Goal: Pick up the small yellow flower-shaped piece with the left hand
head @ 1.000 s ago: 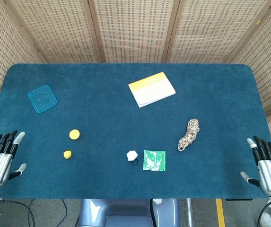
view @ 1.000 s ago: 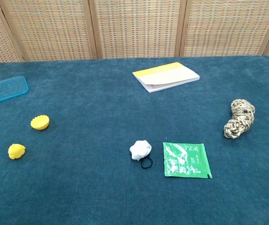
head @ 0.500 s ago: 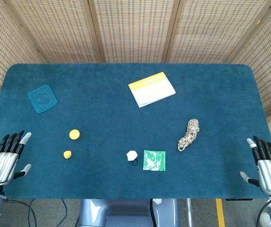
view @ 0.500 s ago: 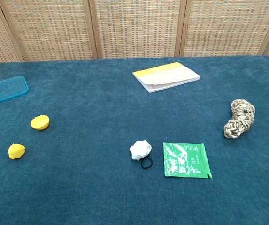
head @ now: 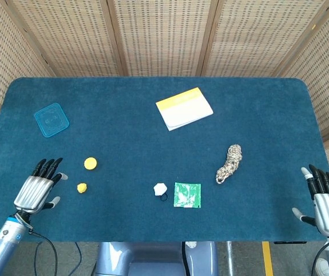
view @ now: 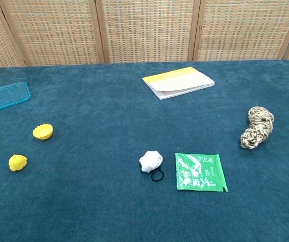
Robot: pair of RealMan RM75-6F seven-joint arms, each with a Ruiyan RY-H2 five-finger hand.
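Two small yellow pieces lie at the table's left. One is a fluted, flower-like cup (head: pixel 90 163) (view: pixel 43 131). The other is a smaller lumpy piece (head: pixel 82 187) (view: pixel 17 162), nearer the front edge. My left hand (head: pixel 37 190) hovers over the front-left of the table, just left of the smaller piece. Its fingers are spread and hold nothing, and it touches neither piece. My right hand (head: pixel 326 207) stays off the table's front-right corner, fingers extended and empty. The chest view shows only a sliver of the left hand at its left edge.
A blue square lid (head: pixel 51 119) lies at the far left and a yellow-and-white notebook (head: pixel 184 108) at the back centre. A white crumpled piece (head: pixel 160 188) with a black ring, a green tea packet (head: pixel 187 195) and a coil of rope (head: pixel 229 163) lie to the right.
My left hand has moved from the table's left edge inward to the right, toward the yellow pieces. The right hand and all objects have stayed put.
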